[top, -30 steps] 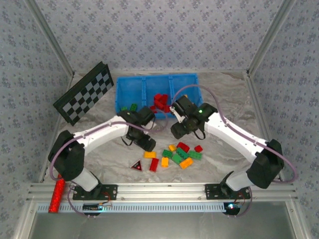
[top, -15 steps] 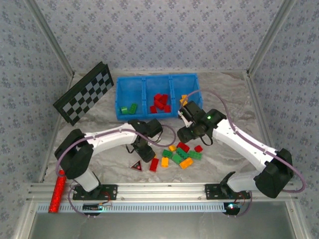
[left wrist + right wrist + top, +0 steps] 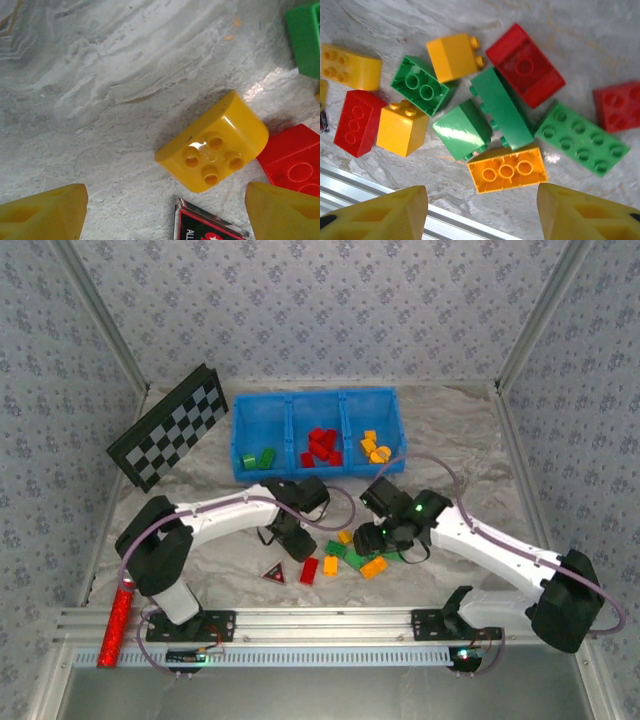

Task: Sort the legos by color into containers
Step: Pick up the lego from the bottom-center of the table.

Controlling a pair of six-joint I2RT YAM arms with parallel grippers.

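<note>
- From above: the blue bin (image 3: 315, 398) stands at the far side of the counter (image 3: 450, 440). Its left compartment holds green bricks (image 3: 258, 458), the middle one red bricks (image 3: 320, 447), the right one orange-yellow bricks (image 3: 373, 448). A loose heap of bricks (image 3: 352, 558) lies nearer the front. The left claw (image 3: 290, 540) hangs just left of the heap, and the right claw (image 3: 368, 538) hangs over its far edge.
- Left wrist: the left claw (image 3: 165, 215) is released, its fingers wide apart with nothing between them. A yellow rounded brick (image 3: 212, 150) lies on the counter just ahead of the gap, with a red brick (image 3: 295, 162) right beside it.
- Right wrist: the right claw (image 3: 482, 215) is likewise released and empty. An orange brick (image 3: 506, 170) lies just ahead, between the fingers, with green, red and yellow pieces crowded beyond it.
</note>
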